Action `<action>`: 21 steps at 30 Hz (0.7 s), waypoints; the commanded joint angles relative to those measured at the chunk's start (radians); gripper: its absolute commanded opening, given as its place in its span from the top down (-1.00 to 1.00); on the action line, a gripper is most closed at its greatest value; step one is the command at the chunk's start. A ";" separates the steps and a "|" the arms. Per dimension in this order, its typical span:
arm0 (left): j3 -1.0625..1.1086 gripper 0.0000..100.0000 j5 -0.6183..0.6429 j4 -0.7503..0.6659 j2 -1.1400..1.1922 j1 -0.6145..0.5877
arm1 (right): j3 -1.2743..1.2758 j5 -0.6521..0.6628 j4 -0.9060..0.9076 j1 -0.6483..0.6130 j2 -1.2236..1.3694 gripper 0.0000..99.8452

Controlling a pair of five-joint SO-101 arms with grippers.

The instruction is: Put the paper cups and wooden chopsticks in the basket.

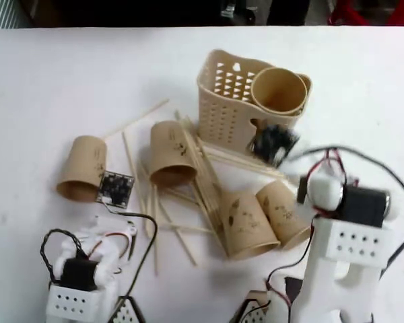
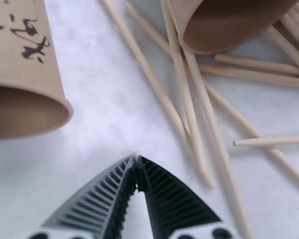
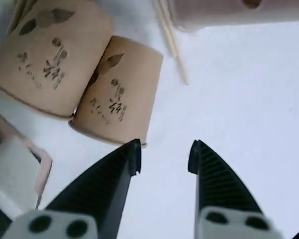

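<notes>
White table [image 1: 47,81] carries the whole job, seen from above. A beige perforated plastic basket [image 1: 222,101] stands upright toward the far side, and one brown paper cup [image 1: 279,91] sits in it, mouth up. Four more lie on their sides: a left cup [image 1: 84,168], a middle cup [image 1: 172,153], and a pair of cups [image 1: 246,222] touching each other, nearer the arms. Thin wooden chopsticks [image 1: 202,185] are strewn between them, some against the middle cup, a few at the basket's foot.

From the left wrist, the left tool [image 2: 136,162] hangs just over bare table between the left cup and the loose chopsticks, its ribbed jaws pressed together on nothing.

From the right wrist, the right tool [image 3: 164,155] is spread and empty over bare table, with the pair of cups just beside it and the basket's base beyond.

Standing here, I'd worry most about the chopsticks: they lie flat and crossed, so a pinch could slip off or flick neighbours across the table. The cups look light and round; a nudge may roll them, a hard squeeze may crush them, and lifting one of the pair would likely shove its twin. The basket seems light too, so a bump could push or tip it.
</notes>
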 commanded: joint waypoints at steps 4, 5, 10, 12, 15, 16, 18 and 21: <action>-0.005 0.95 -0.005 0.005 -0.010 0.005 | 0.213 0.288 0.004 0.148 -0.151 0.66; -0.005 0.95 -0.005 0.005 -0.010 0.005 | 0.247 0.324 0.001 0.170 -0.166 0.66; -0.005 0.95 -0.005 0.005 -0.010 0.005 | 0.416 0.391 -0.090 0.209 -0.220 0.66; -0.005 0.95 -0.005 0.005 -0.010 0.005 | 0.483 0.391 -0.154 0.208 -0.231 0.66; -0.005 0.95 -0.005 0.005 -0.010 0.005 | 0.569 0.388 -0.266 0.208 -0.232 0.66; -0.005 0.95 -0.005 0.005 -0.010 0.005 | 0.595 0.388 -0.303 0.208 -0.232 0.66; -0.005 0.95 -0.005 0.005 -0.010 0.005 | 0.641 0.387 -0.372 0.206 -0.232 0.66; -0.005 0.95 -0.005 0.005 -0.010 0.005 | 0.678 0.385 -0.437 0.208 -0.234 0.66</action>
